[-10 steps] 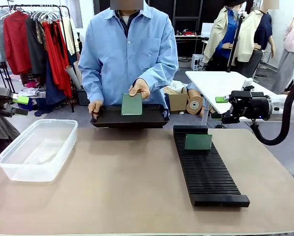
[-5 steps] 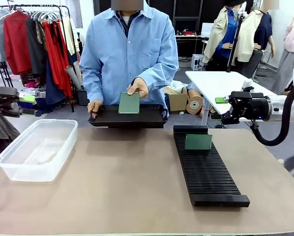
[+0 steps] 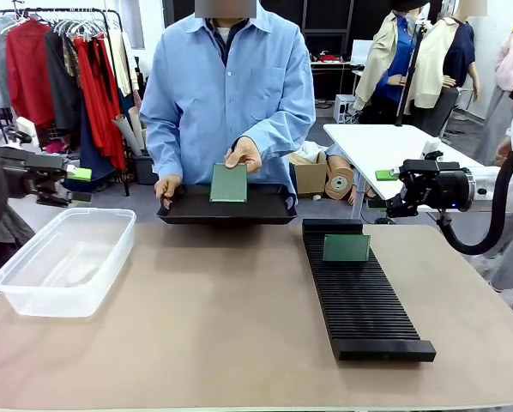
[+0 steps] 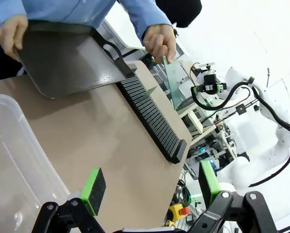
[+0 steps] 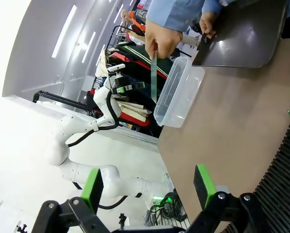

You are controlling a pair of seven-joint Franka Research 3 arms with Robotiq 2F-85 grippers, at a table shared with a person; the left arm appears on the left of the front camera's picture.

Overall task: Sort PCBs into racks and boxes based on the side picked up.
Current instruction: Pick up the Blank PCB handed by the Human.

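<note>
Over the black tray (image 3: 265, 209) at the far edge of the desk (image 3: 222, 318), pinched upright in the person's hand (image 3: 244, 154): a PCB (image 3: 229, 184), broad face toward the robot's side, thin edges toward either arm. Hangs about midway between the left tool (image 3: 78, 185), spread empty by the tub (image 3: 33, 296), and the right tool (image 3: 383, 189), spread empty off the far end of the rack (image 3: 364, 300). No clearly nearer arm. Second PCB (image 3: 346, 248) slotted upright in the rack.

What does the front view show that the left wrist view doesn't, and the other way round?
Front view: the broad face of a PCB standing upright in the rack's far slots, and a clothes rail behind. Left wrist view: the left gripper from close up, its green pads wide apart near the tub. Both: the person's hand holding another PCB above the black tray, plus the right gripper.
</note>
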